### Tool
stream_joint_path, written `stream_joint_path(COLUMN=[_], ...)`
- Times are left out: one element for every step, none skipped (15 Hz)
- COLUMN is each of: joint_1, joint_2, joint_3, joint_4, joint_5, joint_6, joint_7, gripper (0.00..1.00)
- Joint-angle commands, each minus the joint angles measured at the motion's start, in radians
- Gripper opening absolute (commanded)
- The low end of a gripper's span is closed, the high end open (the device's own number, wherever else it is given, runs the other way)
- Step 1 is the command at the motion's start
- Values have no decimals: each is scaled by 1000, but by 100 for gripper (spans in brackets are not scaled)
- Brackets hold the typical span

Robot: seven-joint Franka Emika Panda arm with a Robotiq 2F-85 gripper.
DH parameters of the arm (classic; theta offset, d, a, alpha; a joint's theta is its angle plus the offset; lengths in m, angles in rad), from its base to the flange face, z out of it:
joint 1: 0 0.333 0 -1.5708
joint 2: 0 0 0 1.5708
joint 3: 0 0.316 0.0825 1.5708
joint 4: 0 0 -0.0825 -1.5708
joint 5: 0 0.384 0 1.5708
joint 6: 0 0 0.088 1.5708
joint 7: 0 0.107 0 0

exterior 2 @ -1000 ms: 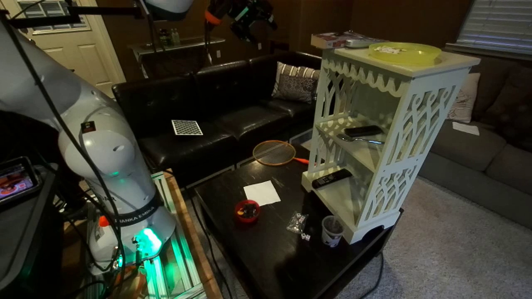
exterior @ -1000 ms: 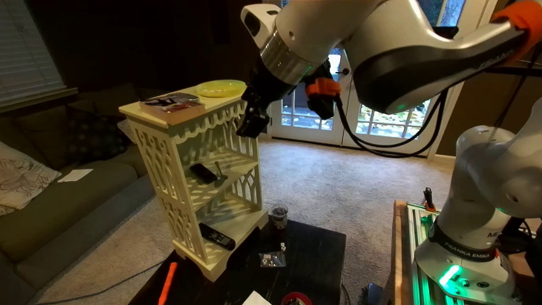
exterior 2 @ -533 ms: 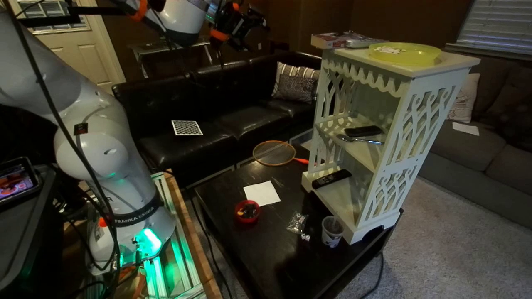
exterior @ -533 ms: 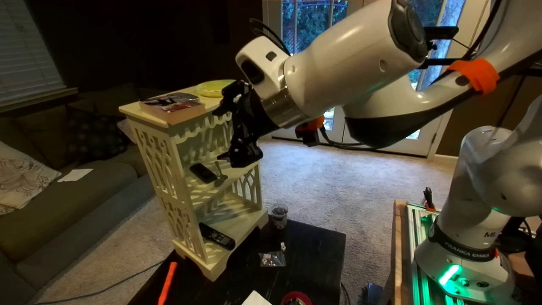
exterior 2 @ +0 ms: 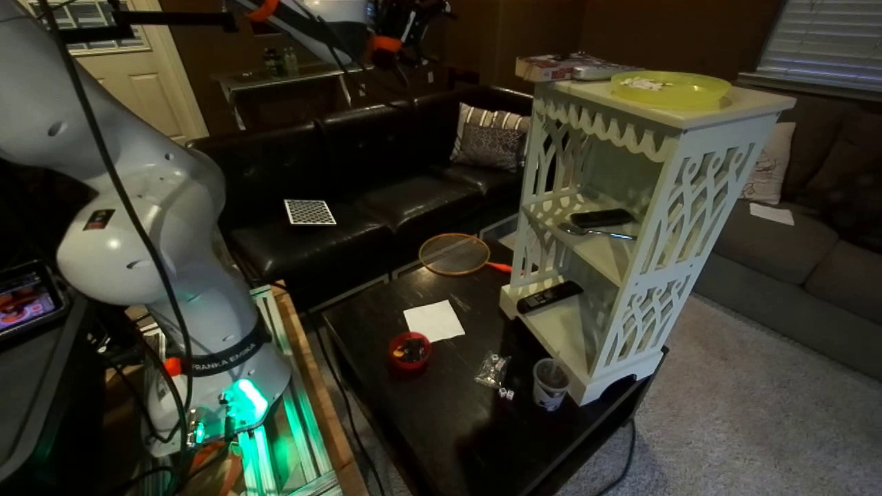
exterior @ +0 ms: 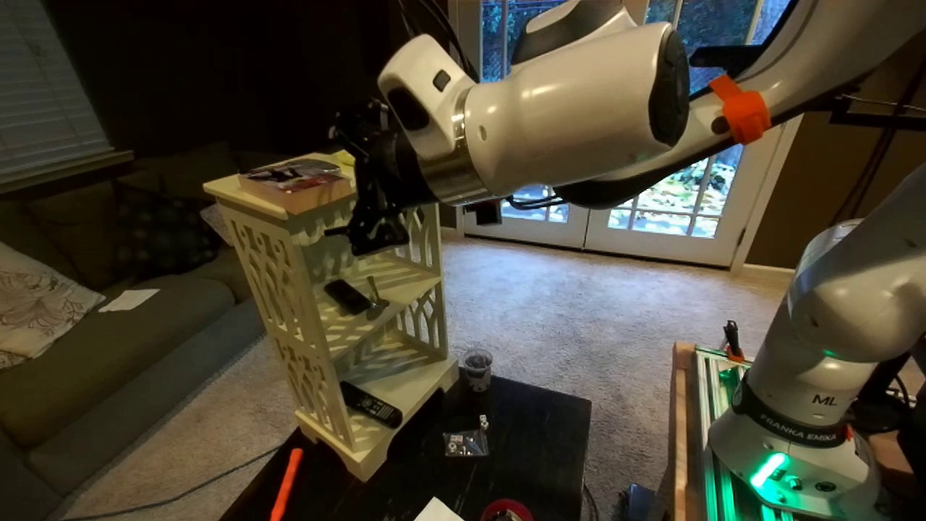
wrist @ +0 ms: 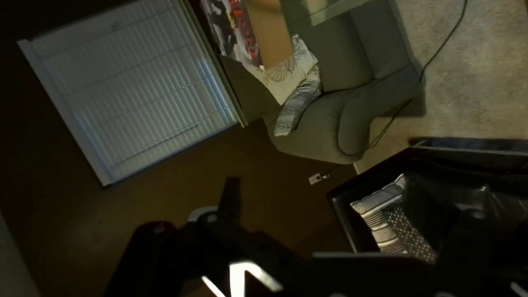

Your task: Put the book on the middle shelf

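Plainly, we see the gripper (exterior: 338, 182) in the upper middle of an exterior view, its jaws spread wide with nothing between them. Apart from it, the book (exterior: 293, 181) lies flat on the top board (exterior: 242, 197) of the cream rack (exterior: 309, 289), left of centre in that frame. Near the book, toward the upper right of an exterior view, we make out a yellow-green plate (exterior 2: 710, 89) with small white bits (exterior 2: 645, 83) in it. We find the middle shelf (exterior 2: 599, 251) bearing a black phone-like bar (exterior 2: 601, 218) and a spoon (exterior 2: 582, 230); a remote (exterior 2: 550, 296) lies on the lowest board (exterior 2: 565, 334). In the wrist view the book shows at the top of the frame, and dark parts of the gripper fill the bottom. On the dark table (exterior 2: 441, 420) we have a clear cup (exterior 2: 551, 389) just beside the rack, and a red bowl (exterior 2: 411, 366).
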Motion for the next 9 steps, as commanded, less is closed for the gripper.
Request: stream_joint_path(joint_1=[0, 0, -27, -72, -98, -114, -134, -137, -131], joint_2=[-1, -2, -15, -30, -25, -15, 4, 26, 54], joint_3=[5, 7, 30, 51, 54, 60, 68, 69, 64], joint_4=[5, 6, 34, 72, 95, 124, 158, 189, 214], joint_5=[-3, -4, -109, -223, -284, -362, -437, -514, -588], joint_6=[-6, -9, -34, -25, -9, -17, -16, -33, -45], joint_7=[10, 16, 123, 197, 218, 253, 268, 291, 297], gripper=[100, 100, 100, 100, 100, 100, 100, 100, 100])
